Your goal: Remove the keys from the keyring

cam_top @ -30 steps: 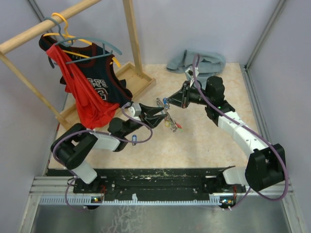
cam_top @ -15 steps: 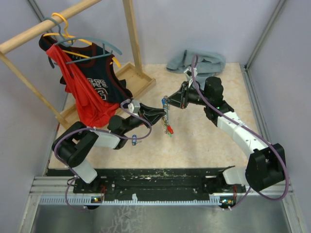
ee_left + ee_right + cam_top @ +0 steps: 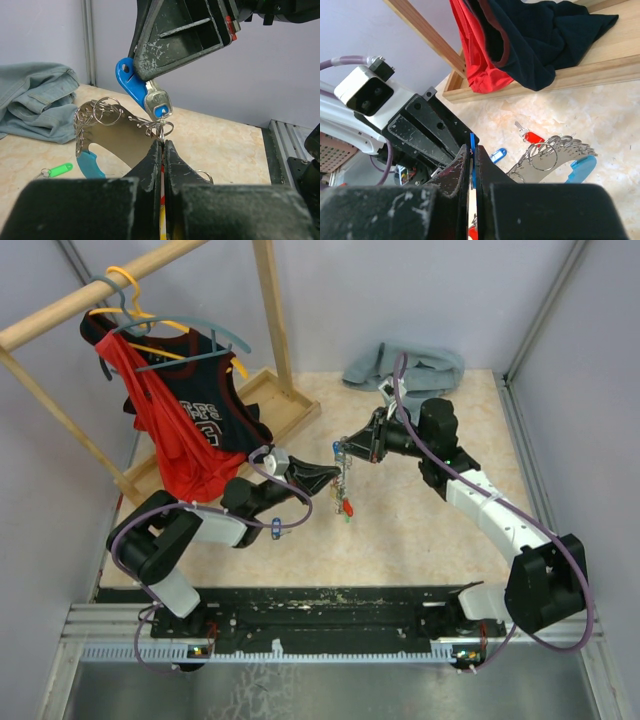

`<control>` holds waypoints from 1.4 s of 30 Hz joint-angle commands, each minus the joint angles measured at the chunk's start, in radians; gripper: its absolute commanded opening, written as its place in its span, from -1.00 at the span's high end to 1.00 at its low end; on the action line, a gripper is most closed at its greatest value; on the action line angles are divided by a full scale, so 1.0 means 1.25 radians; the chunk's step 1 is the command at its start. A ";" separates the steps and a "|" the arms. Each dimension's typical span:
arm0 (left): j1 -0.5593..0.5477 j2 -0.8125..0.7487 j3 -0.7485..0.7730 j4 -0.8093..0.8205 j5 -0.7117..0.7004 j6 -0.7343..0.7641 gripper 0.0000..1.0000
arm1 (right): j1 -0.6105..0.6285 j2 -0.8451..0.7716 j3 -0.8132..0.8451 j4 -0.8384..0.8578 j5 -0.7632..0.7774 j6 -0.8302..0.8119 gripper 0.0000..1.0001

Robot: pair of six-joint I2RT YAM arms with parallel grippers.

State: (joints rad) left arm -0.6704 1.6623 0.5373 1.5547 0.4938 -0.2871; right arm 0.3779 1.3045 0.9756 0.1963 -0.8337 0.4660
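Keyring (image 3: 343,476) above beige tabletop (image 3: 420,532), grey walls (image 3: 400,290)

keys (image 3: 159,104) and keyring (image 3: 344,485) between left hand (image 3: 335,477), right hand (image 3: 350,447) | cloth (image 3: 365,368) behind | rack (image 3: 270,300) left

The left arm (image 3: 215,530) and right arm (image 3: 490,505) pair black joints with white shells and purple cables (image 3: 342,61). The left gripper (image 3: 163,145) is scuffed black, with a white camera (image 3: 365,90) at its ten o'clock.

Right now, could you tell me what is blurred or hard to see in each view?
Left wrist: the left gripper is soft, the blue-tagged key sharp. Right wrist: the right gripper is blurred, the table sharp. Top external: even light, yet the keys are tiny.
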 commanded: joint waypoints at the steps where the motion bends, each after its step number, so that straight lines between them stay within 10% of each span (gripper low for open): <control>1: 0.005 -0.025 -0.016 0.189 0.020 0.057 1.00 | 0.007 -0.004 0.041 0.014 0.035 0.002 1.00; 13: 0.019 -0.037 -0.016 0.189 0.061 0.042 0.98 | 0.002 -0.003 0.046 0.030 -0.013 0.006 1.00; 32: 0.053 -0.032 0.013 0.188 0.144 -0.088 0.28 | 0.010 -0.004 0.042 0.054 -0.062 0.005 1.00; 42: 0.069 -0.036 0.024 0.188 0.175 -0.147 0.62 | 0.016 -0.005 0.048 0.034 -0.060 -0.020 1.00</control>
State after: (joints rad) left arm -0.5961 1.6379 0.5346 1.5547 0.6785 -0.4232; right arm 0.3862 1.3048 0.9779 0.1783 -0.8921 0.4568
